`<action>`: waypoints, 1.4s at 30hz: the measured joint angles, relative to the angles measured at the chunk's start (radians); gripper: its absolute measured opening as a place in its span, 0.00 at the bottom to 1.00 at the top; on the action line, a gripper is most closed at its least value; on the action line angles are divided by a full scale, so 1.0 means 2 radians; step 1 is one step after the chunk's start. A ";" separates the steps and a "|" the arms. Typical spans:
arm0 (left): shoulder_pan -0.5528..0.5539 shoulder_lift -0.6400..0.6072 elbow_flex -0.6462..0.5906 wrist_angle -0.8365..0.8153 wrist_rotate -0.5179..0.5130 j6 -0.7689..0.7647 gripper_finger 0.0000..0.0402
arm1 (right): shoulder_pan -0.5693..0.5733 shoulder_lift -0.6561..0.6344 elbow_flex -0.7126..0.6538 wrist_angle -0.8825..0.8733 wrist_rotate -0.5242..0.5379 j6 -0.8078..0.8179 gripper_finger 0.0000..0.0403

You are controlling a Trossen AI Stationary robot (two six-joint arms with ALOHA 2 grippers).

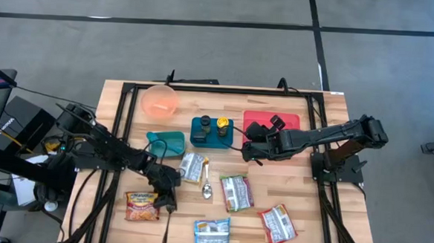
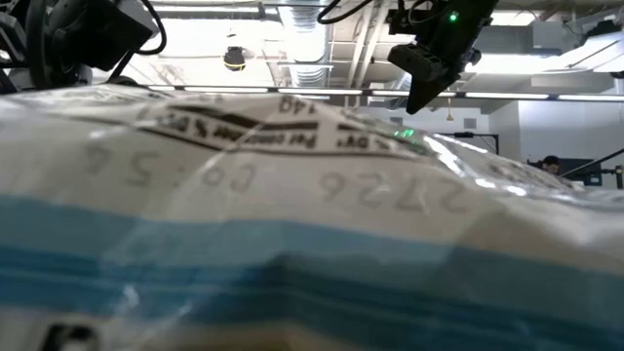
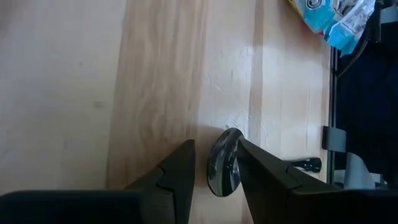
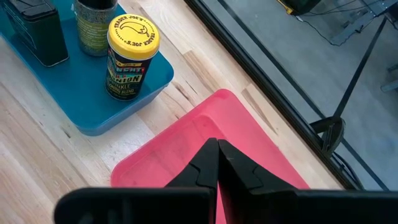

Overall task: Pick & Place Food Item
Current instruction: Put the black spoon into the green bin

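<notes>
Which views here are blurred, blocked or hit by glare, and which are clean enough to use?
Low view: a blue-and-white packet against the lens fills it, out of focus, with glare on its wrapper; only robot arm parts and the ceiling with its lights show sharply above. Left wrist view: sharp, soft light, the spoon between the left tool fingers. Right wrist view: crisp, the red tray evenly lit. High view: clear, mild shadows.

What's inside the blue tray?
The blue tray holds a yellow-lidded jar, a second spice jar and a dark tin. The containers hide the tray floor beneath them, and their contents can't be seen.
</notes>
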 joint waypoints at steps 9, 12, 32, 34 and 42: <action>-0.002 0.001 -0.001 -0.004 0.006 0.000 0.23 | 0.000 0.000 0.000 0.000 0.000 0.000 0.00; -0.002 0.001 -0.001 -0.006 0.006 0.000 0.17 | 0.000 0.000 0.000 0.000 0.000 0.000 0.00; -0.002 0.001 -0.002 -0.002 0.009 0.008 0.02 | 0.000 0.000 0.000 0.000 0.000 0.000 0.00; -0.001 0.000 -0.001 -0.001 0.010 0.013 0.01 | 0.000 0.000 0.000 0.000 0.000 0.000 0.00; 0.017 -0.055 -0.002 -0.013 0.001 0.035 0.00 | 0.000 0.000 0.000 0.000 0.000 -0.008 0.00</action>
